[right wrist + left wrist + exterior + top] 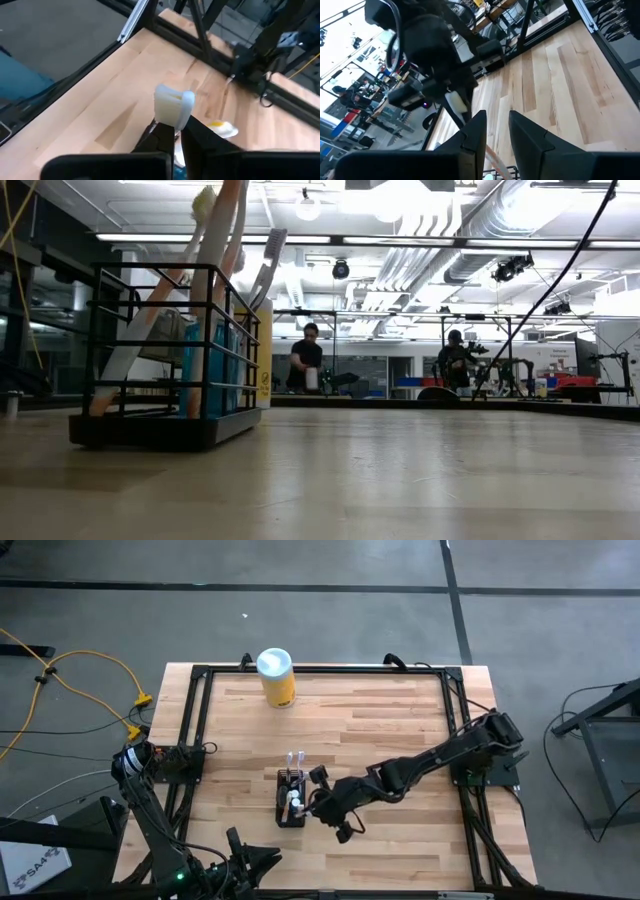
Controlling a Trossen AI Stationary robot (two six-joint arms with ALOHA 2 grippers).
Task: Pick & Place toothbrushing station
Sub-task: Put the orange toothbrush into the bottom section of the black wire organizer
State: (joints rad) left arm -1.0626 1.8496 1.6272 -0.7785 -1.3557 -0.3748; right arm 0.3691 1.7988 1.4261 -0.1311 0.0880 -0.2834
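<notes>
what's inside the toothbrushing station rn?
The toothbrushing station holds toothbrushes leaning upright, heads above the rim, plus a blue item. The right gripper is shut on one brush head. The rack's floor is hidden.

Grey concrete floor (330, 620), ceiling strip lights (400, 240) — bright
</notes>
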